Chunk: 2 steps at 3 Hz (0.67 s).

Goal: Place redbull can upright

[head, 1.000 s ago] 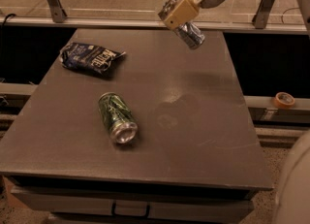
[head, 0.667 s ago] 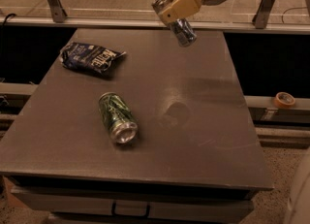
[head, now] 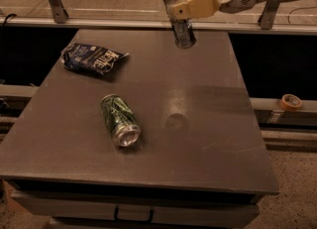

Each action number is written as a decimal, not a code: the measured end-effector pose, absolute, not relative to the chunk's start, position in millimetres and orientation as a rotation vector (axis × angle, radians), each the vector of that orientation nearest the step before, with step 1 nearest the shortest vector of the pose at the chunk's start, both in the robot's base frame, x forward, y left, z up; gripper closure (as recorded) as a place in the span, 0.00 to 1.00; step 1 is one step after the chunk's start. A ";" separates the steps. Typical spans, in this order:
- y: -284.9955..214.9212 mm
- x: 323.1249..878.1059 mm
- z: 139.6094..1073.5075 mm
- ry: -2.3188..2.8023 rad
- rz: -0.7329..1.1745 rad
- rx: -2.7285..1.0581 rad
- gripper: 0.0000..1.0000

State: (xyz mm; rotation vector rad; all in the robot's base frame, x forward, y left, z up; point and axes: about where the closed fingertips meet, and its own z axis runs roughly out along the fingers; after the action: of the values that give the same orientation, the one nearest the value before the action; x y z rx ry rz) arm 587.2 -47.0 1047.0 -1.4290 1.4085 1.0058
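Observation:
My gripper (head: 185, 6) hangs above the far middle of the grey table (head: 218, 139), shut on the redbull can (head: 183, 32). The slim silver and blue can is held nearly upright in the air, its top end between the tan fingers (head: 198, 4) and its lower end pointing down, clear of the table top. Its shadow falls on the table near the middle.
A wider green can (head: 120, 119) lies on its side at the table's front left. A dark blue chip bag (head: 93, 58) lies at the far left. A metal rail runs behind the table. A roll of tape (head: 290, 101) sits on the ledge at right.
The gripper has tilted up with the can, and the can has turned from a slanted pose to nearly upright. The green can and the chip bag have not moved.

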 end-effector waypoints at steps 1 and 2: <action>-46.3 587.3 1046.1 1.408 1.009 -1.429 1.00; -46.6 587.9 1035.6 1.339 1.090 -1.369 1.00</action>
State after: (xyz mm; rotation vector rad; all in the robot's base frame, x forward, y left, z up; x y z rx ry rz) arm 587.9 -46.6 1035.6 -1.3689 1.3391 1.0904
